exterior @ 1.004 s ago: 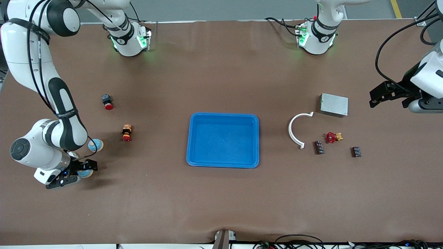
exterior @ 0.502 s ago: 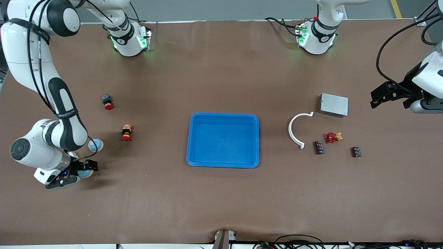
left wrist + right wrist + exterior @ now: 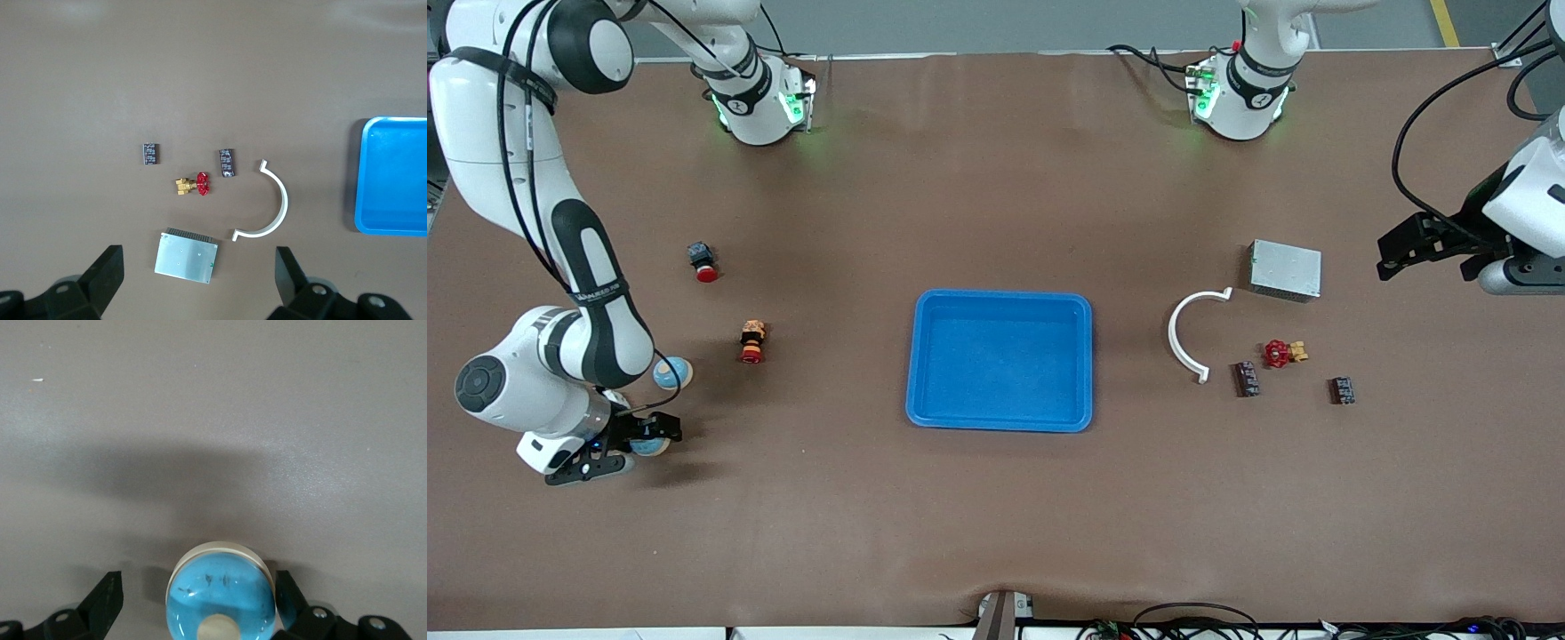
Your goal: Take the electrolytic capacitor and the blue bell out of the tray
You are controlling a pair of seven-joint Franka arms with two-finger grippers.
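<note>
A blue bell with a cream rim sits on the table near the right arm's end. My right gripper is low around it and open. In the right wrist view the bell lies between the fingers, close to one finger and apart from the other. A second blue bell sits a little farther from the camera. Two dark capacitors lie toward the left arm's end, also seen in the left wrist view. My left gripper is open and empty, high up.
A blue tray lies mid-table. A white curved bracket, a silver box and a red valve lie by the capacitors. Two red-capped buttons lie toward the right arm's end.
My right gripper has shifted very slightly around the bell. My left gripper has stayed still over the left arm's end of the table. The objects have not moved.
</note>
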